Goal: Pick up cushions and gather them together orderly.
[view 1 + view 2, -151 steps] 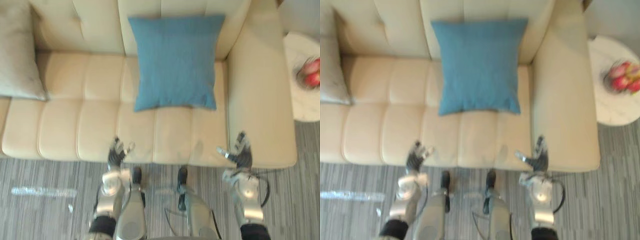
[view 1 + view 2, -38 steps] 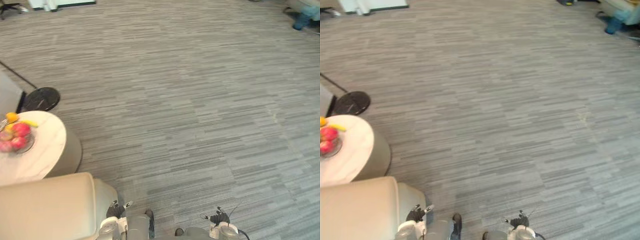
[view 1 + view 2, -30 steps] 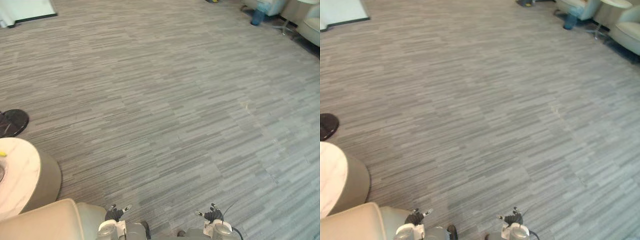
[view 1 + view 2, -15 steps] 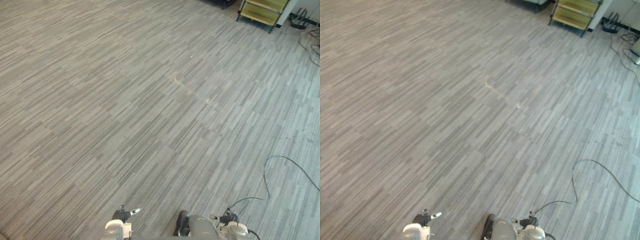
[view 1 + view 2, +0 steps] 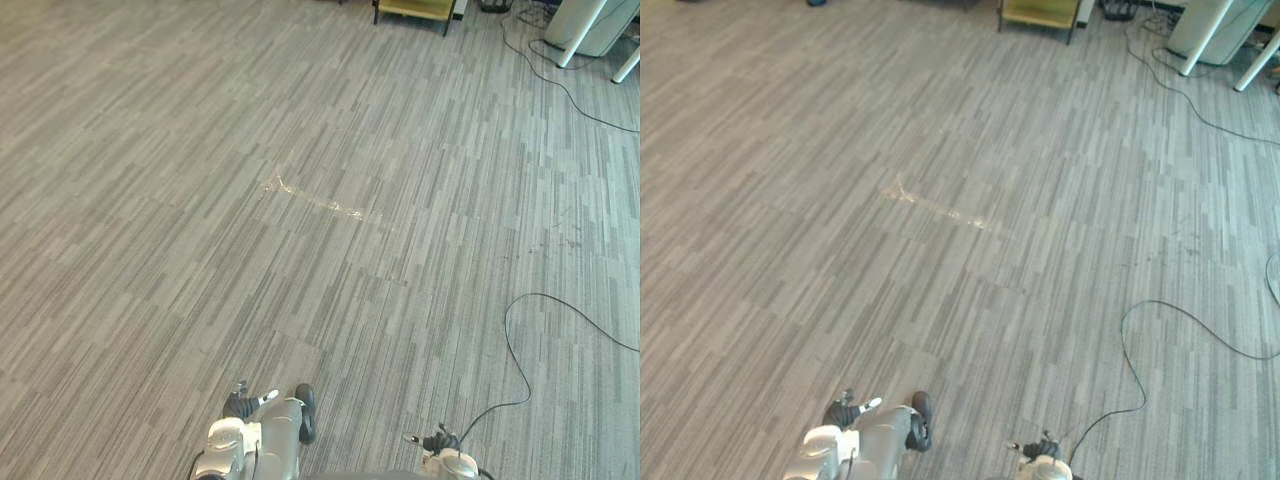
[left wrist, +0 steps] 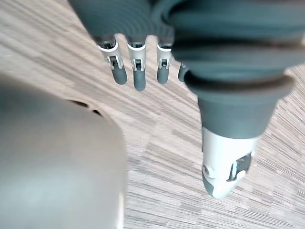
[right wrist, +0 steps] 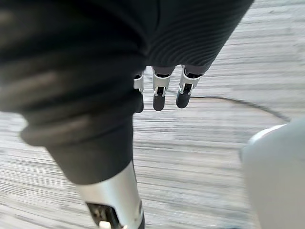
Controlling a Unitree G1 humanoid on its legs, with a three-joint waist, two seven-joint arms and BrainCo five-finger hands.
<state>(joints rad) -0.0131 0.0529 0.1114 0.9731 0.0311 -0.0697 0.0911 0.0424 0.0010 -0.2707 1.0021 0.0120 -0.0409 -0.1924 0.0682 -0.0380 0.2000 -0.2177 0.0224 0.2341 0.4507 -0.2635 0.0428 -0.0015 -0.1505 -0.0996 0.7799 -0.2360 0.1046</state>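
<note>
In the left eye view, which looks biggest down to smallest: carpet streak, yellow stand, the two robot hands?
1. Carpet streak, longest.
2. Yellow stand, cut by the frame and farther off, so unsure.
3. Left robot hand and right robot hand: look alike, not ranked.

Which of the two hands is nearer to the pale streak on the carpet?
The left hand, at the lower left: it sits closer to the pale streak than the right hand does.
</note>
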